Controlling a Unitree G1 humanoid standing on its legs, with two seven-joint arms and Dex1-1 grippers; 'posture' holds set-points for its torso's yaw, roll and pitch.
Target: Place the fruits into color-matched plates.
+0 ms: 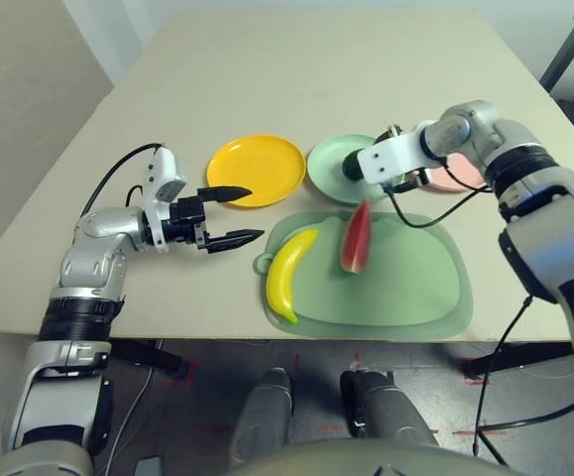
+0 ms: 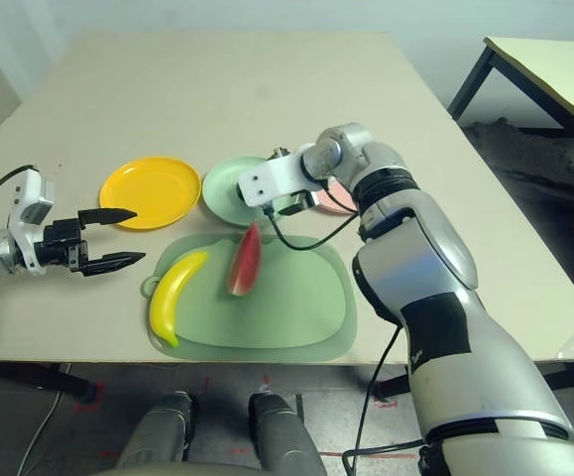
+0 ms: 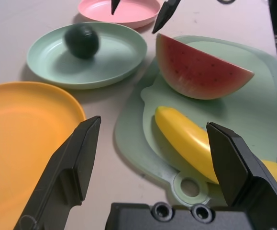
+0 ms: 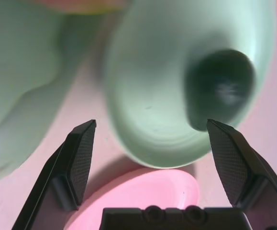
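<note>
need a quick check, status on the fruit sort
Both jaws open, empty. Avocado in green plate. Banana, watermelon on mat. Nothing in the way.

- Three plates stand in a row across the middle of the tabletop [image 1: 296, 69]; naming by colour only to tell them apart: yellow plate [image 1: 257, 170] toward the left edge, green plate [image 1: 338, 171] in the centre, pink plate [image 1: 459, 176] toward the right edge.
- The avocado [image 3: 82, 41] lies in the green plate.
- The mat [image 1: 405, 288] lies near the front edge, just in front of the green and pink plates.
- The banana [image 1: 288, 274] lies on the mat's left part, beside its ring tab [image 3: 190, 187].
- The watermelon wedge [image 1: 356, 239] lies on the mat, right of the banana, behind the mat's centre.
- Left claw [image 1: 234, 215]: over the tabletop, left of the mat, in front of the yellow plate.
- Right claw [image 3: 140, 12]: above the green and pink plates.
</note>
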